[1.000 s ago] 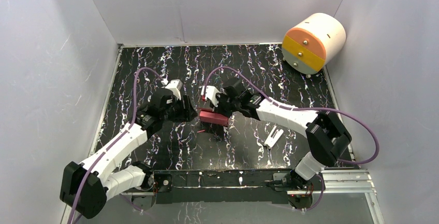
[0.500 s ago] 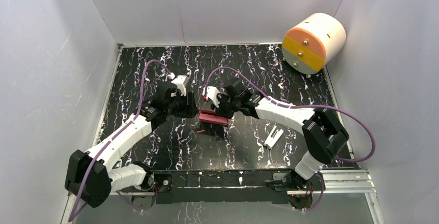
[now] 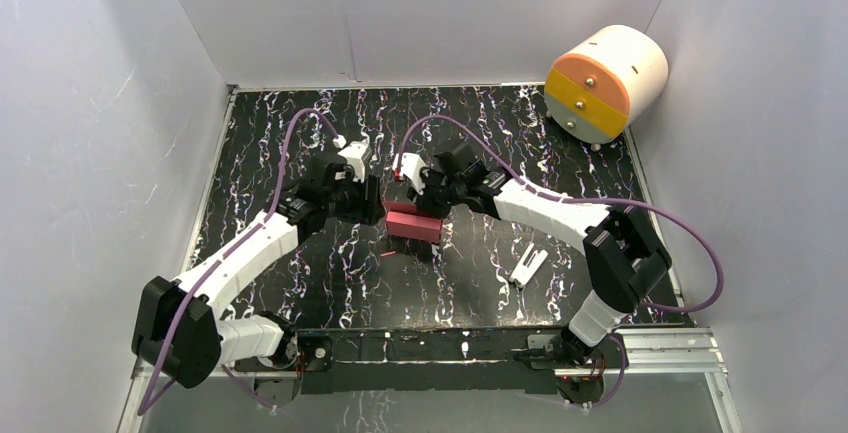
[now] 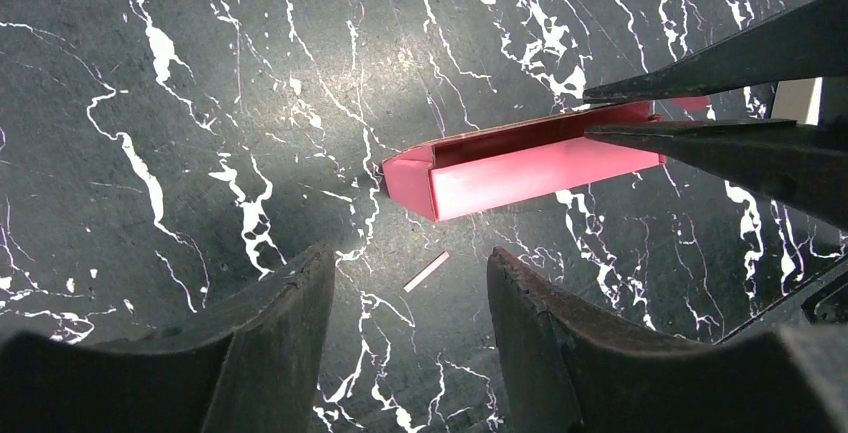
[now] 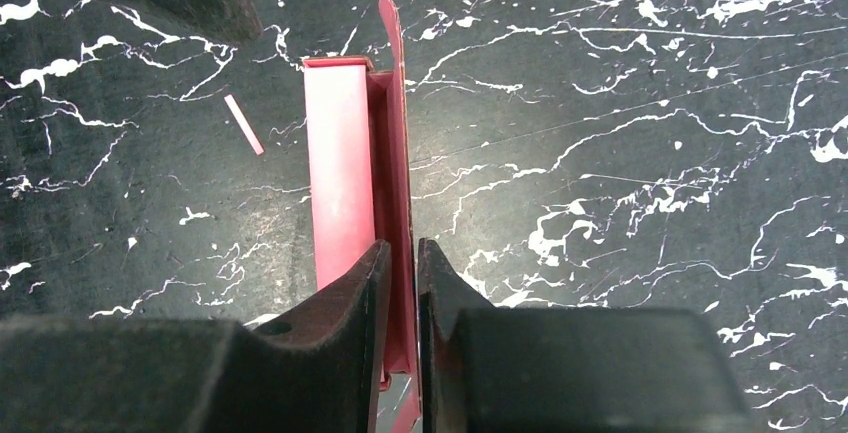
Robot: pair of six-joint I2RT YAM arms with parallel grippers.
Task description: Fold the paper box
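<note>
Left wrist, left end effector (image 4: 410,258) spread, right end effector's (image 5: 402,248) paper box (image 4: 520,173) grip unclear

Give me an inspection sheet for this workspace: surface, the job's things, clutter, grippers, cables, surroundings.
Surface: black tabletop with white veining.
Job's things: pink paper box, partly folded with walls up, lying mid-table.
Clutter: small pink strip beside the box; white clip-like piece to its right; white-and-orange cylinder at the far right corner.
Grippers: left gripper open and empty, near the box's end; right gripper narrowly open, one finger either side of a long box wall.
Cables: purple cables arching along both arms.
Surroundings: plain white walls on three sides.
</note>
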